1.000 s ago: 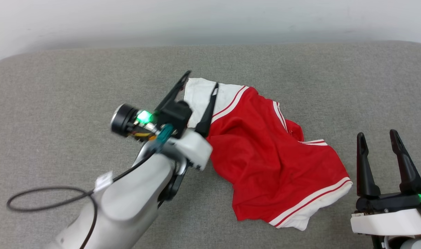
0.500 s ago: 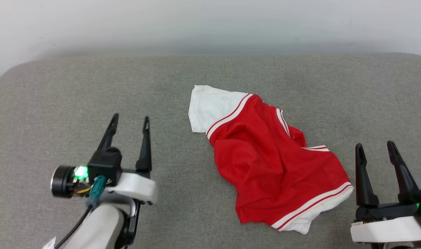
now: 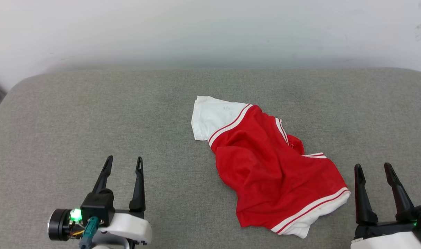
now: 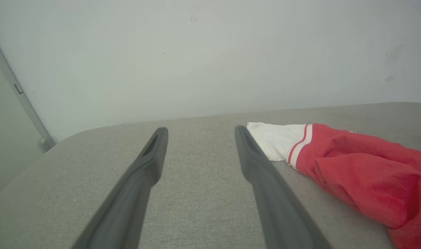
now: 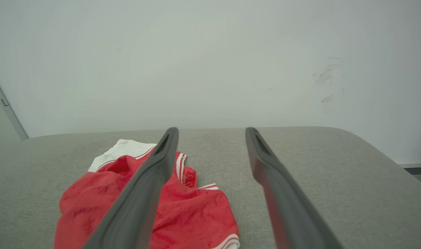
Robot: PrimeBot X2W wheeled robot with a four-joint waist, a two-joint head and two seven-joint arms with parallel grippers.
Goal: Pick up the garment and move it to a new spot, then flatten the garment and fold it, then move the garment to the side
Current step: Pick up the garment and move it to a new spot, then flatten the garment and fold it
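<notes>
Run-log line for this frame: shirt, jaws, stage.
shirt: crumpled, unfolded, on grey surface | left jaws: open, empty, clear of shirt | right jaws: open, empty, near shirt hem | stage: flattening not started

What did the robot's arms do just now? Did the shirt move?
The left gripper drew back from the garment's white sleeve toward the robot, open and empty. The garment lies crumpled as before; the right gripper stayed open beside it.

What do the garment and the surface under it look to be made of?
The garment: thin, soft, matte knit fabric, perhaps polyester jersey; it lies in loose rumpled folds. The surface: grey woven upholstery-like cloth, matte, fine heathered weave, rounded corners, probably padded.
</notes>
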